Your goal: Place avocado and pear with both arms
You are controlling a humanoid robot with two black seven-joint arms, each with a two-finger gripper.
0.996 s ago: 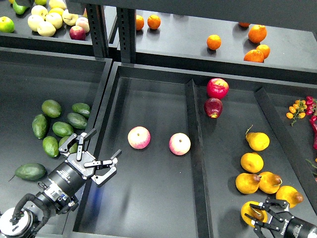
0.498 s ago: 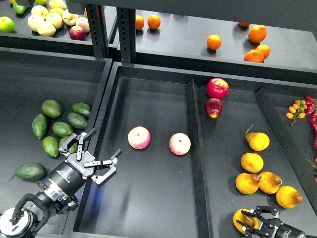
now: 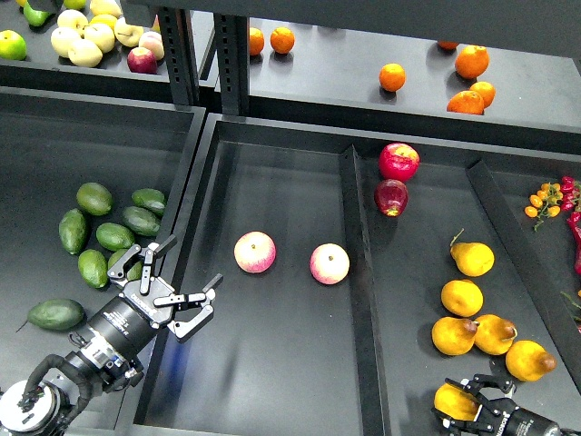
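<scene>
The dark green, elongated avocado (image 3: pixel 56 314) lies alone at the front of the left bin, left of my left arm. My left gripper (image 3: pixel 195 261) is open and empty, hanging over the wall between the left bin and the middle bin, right of the avocado cluster. My right gripper (image 3: pixel 465 404) is at the bottom right edge, open around the yellow-orange pear (image 3: pixel 448 401), which shows between its fingers. The arm partly hides the pear's lower side.
Several lighter avocados (image 3: pixel 115 236) lie in the left bin. Two pink apples (image 3: pixel 255 252) lie in the middle bin and two red apples (image 3: pixel 398 162) beyond the divider (image 3: pixel 356 263). Several yellow pears (image 3: pixel 462 297) lie in the right bin. Oranges (image 3: pixel 391 77) sit on the back shelf.
My right gripper has barely moved but has opened, letting go of the pear. My left arm has not moved.
</scene>
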